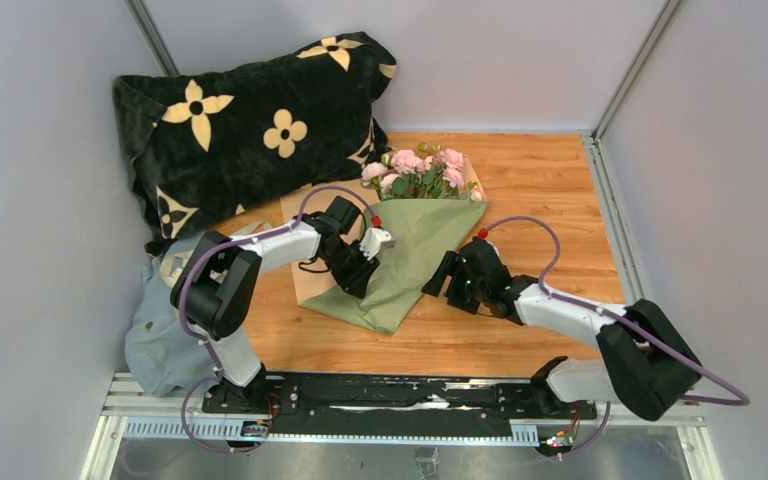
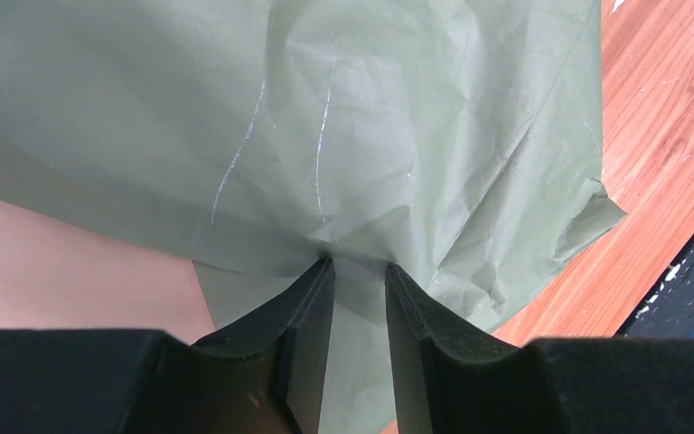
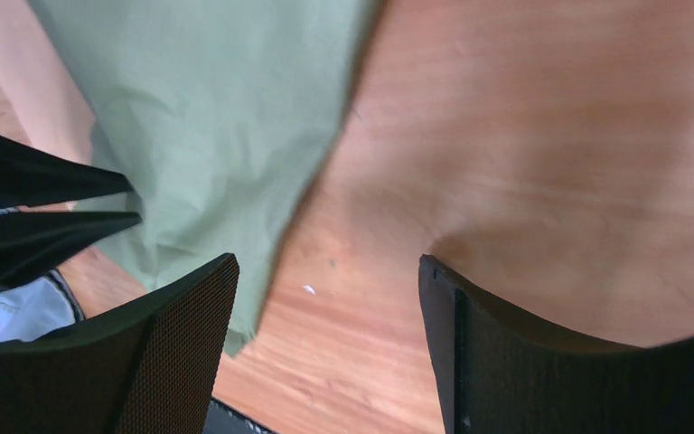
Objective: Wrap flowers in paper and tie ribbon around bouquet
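The flowers [image 1: 418,170], pink and cream blooms, stick out of the far end of the bouquet. Olive-green paper [image 1: 410,260] is folded over the stems, with tan paper [image 1: 305,215] under it. My left gripper [image 1: 363,285] sits at the bundle's left edge. In the left wrist view its jaws [image 2: 359,264] stand narrow, part open on the green paper [image 2: 370,117]. My right gripper [image 1: 442,290] is wide open beside the paper's right edge, over bare wood [image 3: 325,262]. The green paper [image 3: 217,108] lies by its left finger. The ribbon is out of view.
A black pillow [image 1: 250,120] with tan flower prints leans at the back left. A pale blue-grey cloth [image 1: 160,340] hangs off the table's left front corner. The black base rail [image 1: 390,395] runs along the near edge. Grey walls enclose the wooden table [image 1: 540,200].
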Controlling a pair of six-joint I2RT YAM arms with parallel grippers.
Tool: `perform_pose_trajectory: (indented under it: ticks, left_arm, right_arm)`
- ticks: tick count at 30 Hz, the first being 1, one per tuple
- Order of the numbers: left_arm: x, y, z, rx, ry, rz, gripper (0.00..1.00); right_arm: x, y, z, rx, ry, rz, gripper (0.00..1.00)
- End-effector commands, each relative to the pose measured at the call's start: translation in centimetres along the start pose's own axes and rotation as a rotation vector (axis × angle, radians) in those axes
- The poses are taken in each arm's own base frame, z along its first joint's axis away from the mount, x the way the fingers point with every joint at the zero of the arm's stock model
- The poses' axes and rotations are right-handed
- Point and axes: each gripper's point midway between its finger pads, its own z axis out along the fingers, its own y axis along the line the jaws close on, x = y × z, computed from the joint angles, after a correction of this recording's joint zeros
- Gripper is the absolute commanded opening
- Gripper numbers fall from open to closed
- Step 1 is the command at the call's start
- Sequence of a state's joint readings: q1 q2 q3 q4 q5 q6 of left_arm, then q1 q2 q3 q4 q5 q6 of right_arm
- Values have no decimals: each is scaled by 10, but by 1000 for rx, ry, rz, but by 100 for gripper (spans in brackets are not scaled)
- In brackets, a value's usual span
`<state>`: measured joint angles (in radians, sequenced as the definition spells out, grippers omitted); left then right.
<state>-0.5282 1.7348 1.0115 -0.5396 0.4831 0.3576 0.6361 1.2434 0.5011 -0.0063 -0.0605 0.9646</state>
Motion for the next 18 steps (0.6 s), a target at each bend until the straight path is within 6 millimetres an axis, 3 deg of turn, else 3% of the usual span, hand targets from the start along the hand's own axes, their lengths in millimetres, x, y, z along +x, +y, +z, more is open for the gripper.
perform_pose_trajectory:
  ticks: [1,6,9,18]
  left_arm:
    - [21,-4,7,11,64,-14,38]
    - [21,-3,7,11,63,-2,38]
    - [19,-2,7,9,62,0,38]
    - [17,4,13,-11,74,13,37]
  right_arm:
    - [-12,15,22,-55,-9,62,77]
    - [-10,12,50,-52,32,83,74]
    - [-11,19,61,-92,58,97,65]
    - [-21,11,61,-64,7,80,12]
